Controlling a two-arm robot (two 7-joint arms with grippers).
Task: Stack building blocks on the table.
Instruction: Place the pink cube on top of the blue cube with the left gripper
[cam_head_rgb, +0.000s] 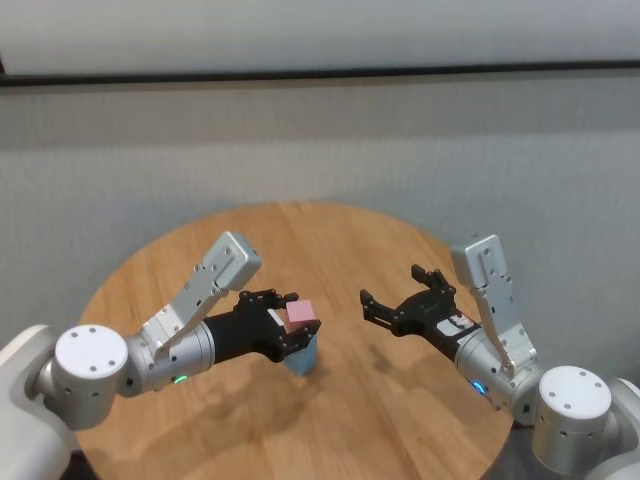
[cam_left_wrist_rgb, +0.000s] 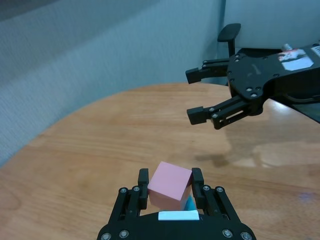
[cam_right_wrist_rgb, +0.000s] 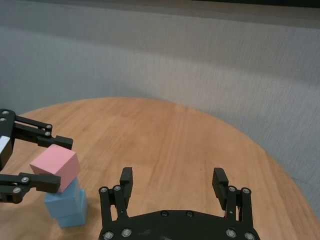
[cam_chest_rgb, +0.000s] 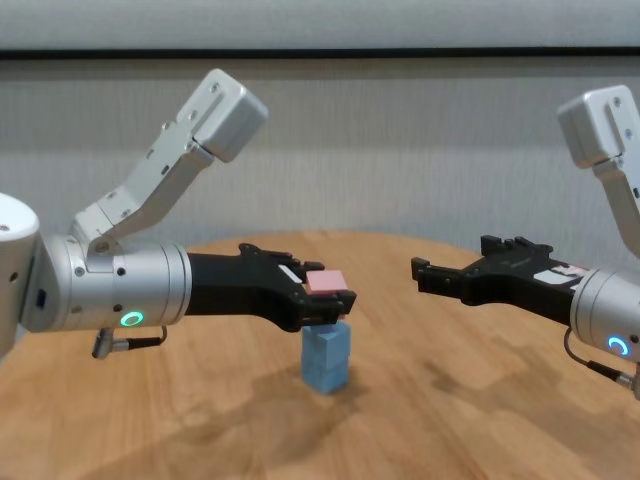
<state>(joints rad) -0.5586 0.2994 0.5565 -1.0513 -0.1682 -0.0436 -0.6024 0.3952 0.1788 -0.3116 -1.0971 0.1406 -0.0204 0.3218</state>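
Holding the pink block (cam_chest_rgb: 326, 282) between its fingers, the left gripper (cam_chest_rgb: 325, 300) sits directly over the two stacked light blue blocks (cam_chest_rgb: 326, 359) near the centre of the table (cam_chest_rgb: 180, 420); the pink block rests tilted at the stack's top, and contact cannot be confirmed. Round tabletop, light brown wood planks, grain visible. To the right, the right gripper (cam_chest_rgb: 440, 272) hovers above the wood, fingers spread wide, nothing between them. Behind: grey textured wall with a dark horizontal strip.
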